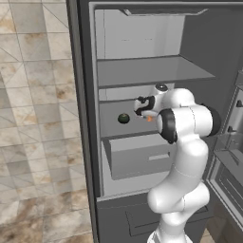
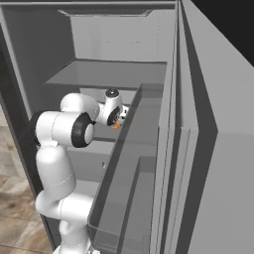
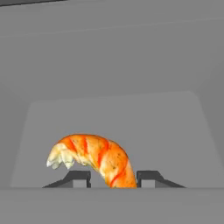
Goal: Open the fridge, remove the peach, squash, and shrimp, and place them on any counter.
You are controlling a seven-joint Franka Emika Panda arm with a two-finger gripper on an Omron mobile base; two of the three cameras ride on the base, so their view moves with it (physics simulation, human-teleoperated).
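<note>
We have the fridge [image 1: 142,71] open, its smooth pale grey shelves showing, and we judge the step in hand is taking the shrimp. The dark round squash [image 1: 123,117] sits on the middle shelf. Our gripper [image 3: 113,177] stands open around the shrimp [image 3: 94,157], a curved, striped orange crescent; next we must close and withdraw gently.

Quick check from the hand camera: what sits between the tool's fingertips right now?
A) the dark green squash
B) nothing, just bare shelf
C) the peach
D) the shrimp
D: in the hand view the orange striped shrimp lies curved between the two dark fingertips of the tool, while the squash sits apart on the fridge shelf.
</note>
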